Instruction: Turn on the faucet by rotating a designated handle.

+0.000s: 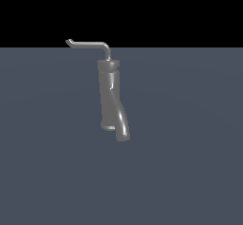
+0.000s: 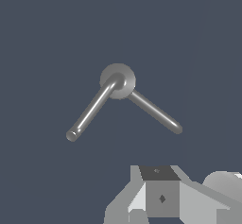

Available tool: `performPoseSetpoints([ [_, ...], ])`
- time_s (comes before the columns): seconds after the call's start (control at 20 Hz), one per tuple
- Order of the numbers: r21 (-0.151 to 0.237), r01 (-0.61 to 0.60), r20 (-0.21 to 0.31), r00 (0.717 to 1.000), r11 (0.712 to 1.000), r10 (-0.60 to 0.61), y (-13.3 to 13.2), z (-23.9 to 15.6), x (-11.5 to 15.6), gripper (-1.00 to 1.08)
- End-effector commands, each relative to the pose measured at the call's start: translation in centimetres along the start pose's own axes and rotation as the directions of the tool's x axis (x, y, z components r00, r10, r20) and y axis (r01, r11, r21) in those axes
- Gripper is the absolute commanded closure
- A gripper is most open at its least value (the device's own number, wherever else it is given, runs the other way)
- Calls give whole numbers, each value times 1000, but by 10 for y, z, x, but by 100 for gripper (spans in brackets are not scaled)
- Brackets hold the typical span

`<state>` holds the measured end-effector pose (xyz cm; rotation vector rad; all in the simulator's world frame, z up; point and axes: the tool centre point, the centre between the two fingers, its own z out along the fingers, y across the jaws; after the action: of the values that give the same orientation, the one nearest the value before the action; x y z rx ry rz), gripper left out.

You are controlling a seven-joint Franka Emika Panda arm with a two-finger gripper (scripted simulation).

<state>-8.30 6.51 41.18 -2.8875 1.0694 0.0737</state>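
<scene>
Grey faucet (image 1: 112, 96) upright, handle (image 1: 90, 44) jutting toward exterior view's left, open floor (image 1: 190, 172) around; my jaws' opening: cannot tell.

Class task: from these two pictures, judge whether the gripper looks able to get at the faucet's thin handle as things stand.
Probably yes. The gripper hangs above the faucet, apart from it, and the handle sticks out sideways with nothing visible around it. Whether the jaws are open cannot be told.

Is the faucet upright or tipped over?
Upright: the faucet stands vertically on the floor, with the handle sticking out sideways from its top.
</scene>
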Motion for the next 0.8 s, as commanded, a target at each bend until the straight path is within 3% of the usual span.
performPoseSetpoints([
  [0.0,-1,-60,0,998,998,60,-12,9,5,108],
  [0.35,-6,-224,-8,975,975,224,-43,35,17,108],
  [0.75,-9,-401,-31,916,916,401,-78,69,28,108],
])
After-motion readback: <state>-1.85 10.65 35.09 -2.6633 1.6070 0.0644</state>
